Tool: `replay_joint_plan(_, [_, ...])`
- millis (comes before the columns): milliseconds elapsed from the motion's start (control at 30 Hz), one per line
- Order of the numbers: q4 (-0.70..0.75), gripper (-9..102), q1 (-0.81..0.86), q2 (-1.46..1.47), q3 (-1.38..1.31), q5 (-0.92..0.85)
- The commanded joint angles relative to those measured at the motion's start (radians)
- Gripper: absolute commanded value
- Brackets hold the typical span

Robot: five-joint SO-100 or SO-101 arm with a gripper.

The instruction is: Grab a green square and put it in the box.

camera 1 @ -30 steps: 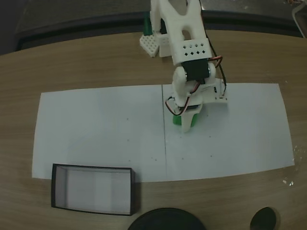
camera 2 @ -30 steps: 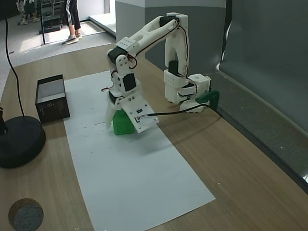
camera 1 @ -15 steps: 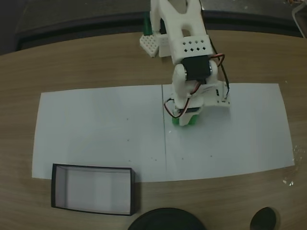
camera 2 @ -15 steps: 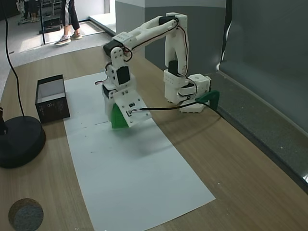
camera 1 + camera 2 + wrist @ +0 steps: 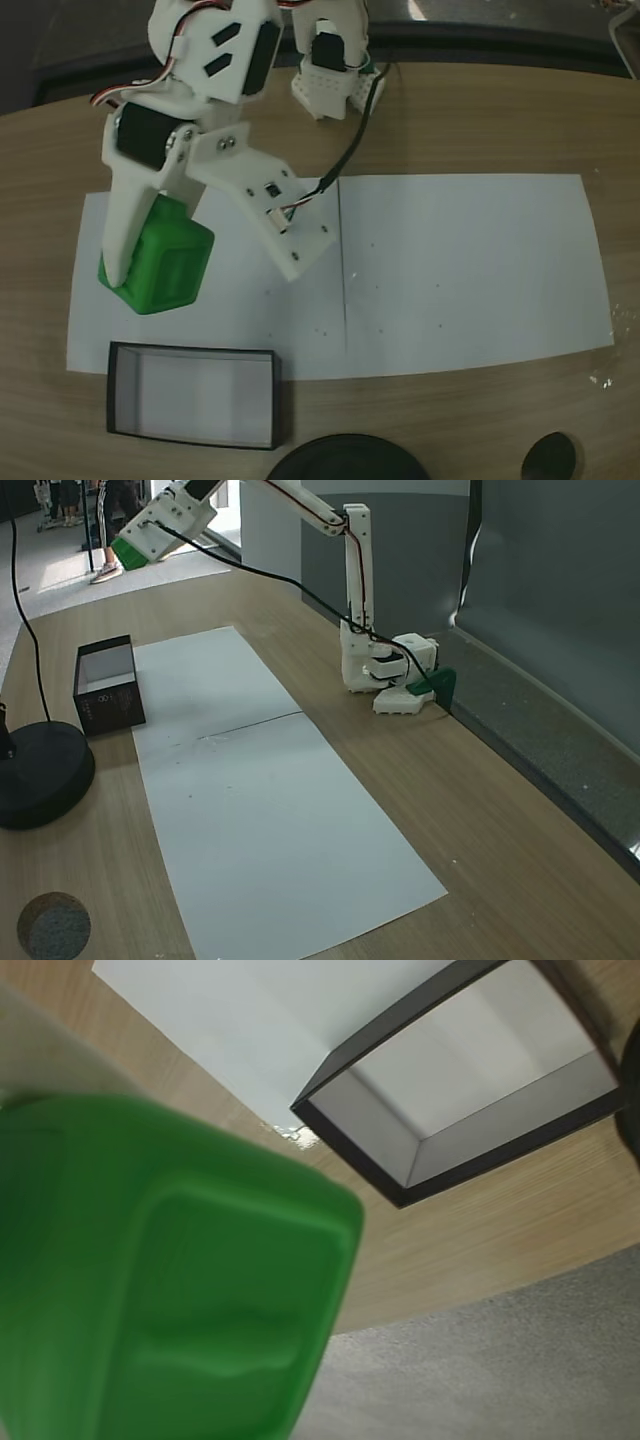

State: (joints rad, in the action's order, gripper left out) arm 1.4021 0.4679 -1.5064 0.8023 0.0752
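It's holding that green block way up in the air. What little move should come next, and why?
Probably carry on toward the box and descend: the end effector holds the green square high above the paper, short of the box's near wall, so releasing now would likely miss.

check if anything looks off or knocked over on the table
Nothing stands out. The green cube is held in the gripper high above the paper sheet, and the box sits upright and empty at the sheet's edge.

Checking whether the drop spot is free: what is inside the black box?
The box shows a bare white floor and nothing in it; the green square covers none of its inside.
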Motion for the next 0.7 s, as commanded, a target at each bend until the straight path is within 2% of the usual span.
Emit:
replay_joint_plan(0, [-0.063,12,0.04,0.084,-0.063,0.006])
replay_joint_plan(167, [-0.144,12,0.046,0.249,-0.064,0.011])
replay_joint_plan(333, [-0.216,12,0.023,0.314,-0.064,0.095])
replay_joint_plan(667, [-0.259,12,-0.035,0.422,-0.064,0.095])
